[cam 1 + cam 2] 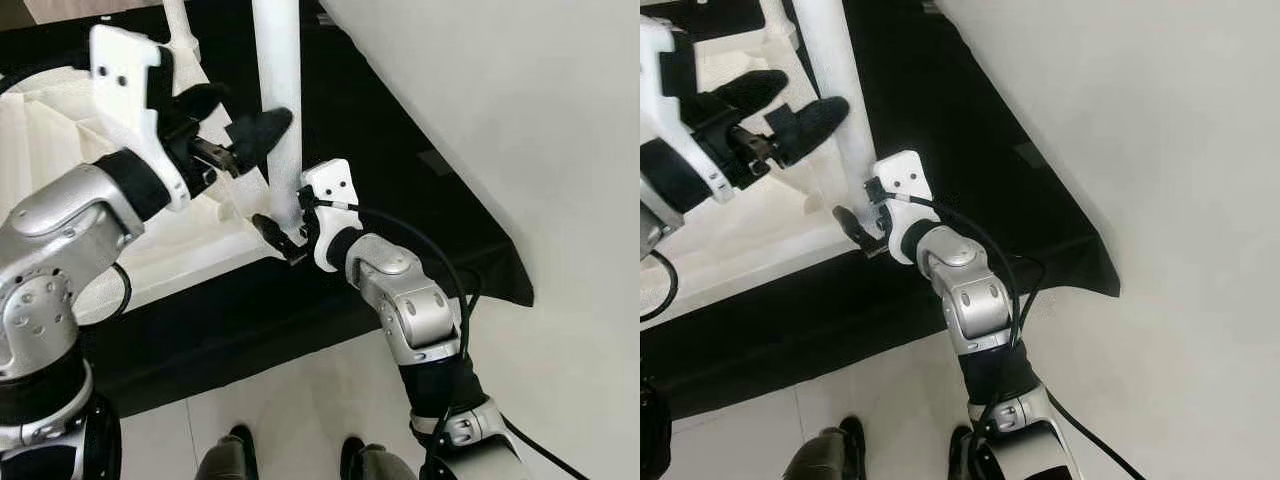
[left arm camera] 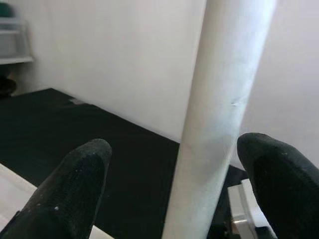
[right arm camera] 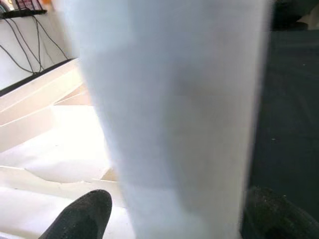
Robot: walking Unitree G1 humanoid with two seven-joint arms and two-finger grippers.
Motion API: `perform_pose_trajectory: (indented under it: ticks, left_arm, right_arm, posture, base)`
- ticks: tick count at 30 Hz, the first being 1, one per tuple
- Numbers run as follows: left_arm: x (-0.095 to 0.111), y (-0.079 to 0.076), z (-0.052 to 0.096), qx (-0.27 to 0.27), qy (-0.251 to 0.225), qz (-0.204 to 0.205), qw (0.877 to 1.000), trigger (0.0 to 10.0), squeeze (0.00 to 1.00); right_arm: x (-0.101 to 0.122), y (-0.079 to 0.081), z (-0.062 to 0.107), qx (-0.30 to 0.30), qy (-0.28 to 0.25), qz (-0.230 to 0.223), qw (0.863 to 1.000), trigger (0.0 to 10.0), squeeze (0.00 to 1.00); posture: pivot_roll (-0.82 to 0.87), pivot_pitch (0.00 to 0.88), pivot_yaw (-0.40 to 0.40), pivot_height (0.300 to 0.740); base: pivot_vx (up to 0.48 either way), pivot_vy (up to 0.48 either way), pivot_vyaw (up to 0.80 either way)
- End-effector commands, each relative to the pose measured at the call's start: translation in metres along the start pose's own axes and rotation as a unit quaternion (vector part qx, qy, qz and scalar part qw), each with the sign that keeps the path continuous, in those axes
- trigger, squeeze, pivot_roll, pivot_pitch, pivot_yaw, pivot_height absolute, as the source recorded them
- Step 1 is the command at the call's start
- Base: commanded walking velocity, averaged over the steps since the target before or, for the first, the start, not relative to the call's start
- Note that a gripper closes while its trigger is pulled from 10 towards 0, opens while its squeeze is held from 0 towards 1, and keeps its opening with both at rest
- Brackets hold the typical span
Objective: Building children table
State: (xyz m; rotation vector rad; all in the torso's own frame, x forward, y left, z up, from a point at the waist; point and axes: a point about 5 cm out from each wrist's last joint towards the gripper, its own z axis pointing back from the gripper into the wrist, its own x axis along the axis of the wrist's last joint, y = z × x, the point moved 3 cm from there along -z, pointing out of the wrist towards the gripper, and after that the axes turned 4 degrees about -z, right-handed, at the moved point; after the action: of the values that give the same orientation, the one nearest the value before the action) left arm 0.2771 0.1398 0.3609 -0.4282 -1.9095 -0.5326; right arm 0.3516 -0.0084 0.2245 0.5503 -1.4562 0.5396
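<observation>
White table leg [image 1: 278,90] between both spread pincers [image 1: 238,118] [image 1: 283,232], above black mat [image 1: 330,140].

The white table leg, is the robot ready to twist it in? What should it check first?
1. Right gripper around the table leg near its base: ok, a finger on each side.
2. Right grip tight: cannot tell.
3. Left gripper higher on the leg: not ok, fingers open beside it.
4. Leg standing on the upside-down tabletop: ok, at its corner.
5. Leg seated in its joint: cannot tell, hidden.
6. Black mat under the table: ok.
</observation>
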Motion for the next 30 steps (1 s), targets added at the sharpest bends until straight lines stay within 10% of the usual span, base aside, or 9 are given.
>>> perform_pose_trajectory:
  ticks: [1, 10, 11, 16, 18, 19, 21, 30]
  left_arm:
    - [0.003, -0.008, 0.003, -0.020, -0.015, 0.002, 1.000, 10.0, 0.00]
    - [-0.007, -0.058, 0.023, -0.202, 0.031, -0.042, 0.978, 10.0, 0.00]
    - [-0.009, -0.061, 0.028, -0.217, 0.043, -0.045, 0.974, 10.0, 0.00]
    - [-0.011, -0.064, 0.032, -0.221, 0.050, -0.043, 0.973, 10.0, 0.00]
    - [-0.011, -0.064, 0.032, -0.221, 0.050, -0.043, 0.973, 10.0, 0.00]
    - [-0.014, -0.065, 0.034, -0.212, 0.053, -0.040, 0.975, 10.0, 0.00]
    - [-0.025, -0.065, 0.039, -0.184, 0.066, -0.036, 0.980, 10.0, 0.00]
    - [-0.053, -0.057, 0.050, -0.105, 0.105, -0.032, 0.988, 10.0, 0.00]
  right_arm:
    - [-0.004, 0.007, -0.002, 0.013, 0.006, -0.019, 1.000, 10.0, 1.00]
    - [0.000, 0.008, -0.005, 0.028, 0.001, -0.028, 0.999, 10.0, 1.00]
    - [0.001, 0.007, -0.005, 0.029, 0.000, -0.029, 0.999, 10.0, 0.85]
    - [0.002, 0.007, -0.005, 0.031, -0.002, -0.031, 0.999, 10.0, 0.42]
    - [0.002, 0.007, -0.005, 0.031, -0.002, -0.031, 0.999, 10.0, 0.42]
    - [0.004, 0.006, -0.006, 0.034, -0.004, -0.032, 0.999, 10.0, 0.18]
    - [0.007, 0.006, -0.007, 0.043, -0.009, -0.032, 0.999, 10.0, 0.01]
    - [0.020, 0.006, -0.009, 0.073, -0.034, -0.031, 0.996, 10.0, 0.00]
  posture:
    - [0.09, 0.205, -0.078, 0.740]
    - [0.09, 0.203, -0.075, 0.740]
    - [0.09, 0.201, -0.074, 0.740]
    - [0.09, 0.199, -0.073, 0.740]
    - [0.09, 0.199, -0.073, 0.740]
    - [0.10, 0.199, -0.075, 0.740]
    - [0.10, 0.198, -0.076, 0.740]
    - [0.10, 0.197, -0.077, 0.740]
  base:
    - [0.000, 0.000, 0.00]
    - [0.000, 0.000, 0.00]
    - [0.000, 0.000, 0.00]
    - [0.000, 0.000, 0.00]
    - [0.000, 0.000, 0.00]
    - [0.000, 0.000, 0.00]
    - [0.000, 0.000, 0.00]
    - [0.000, 0.000, 0.00]
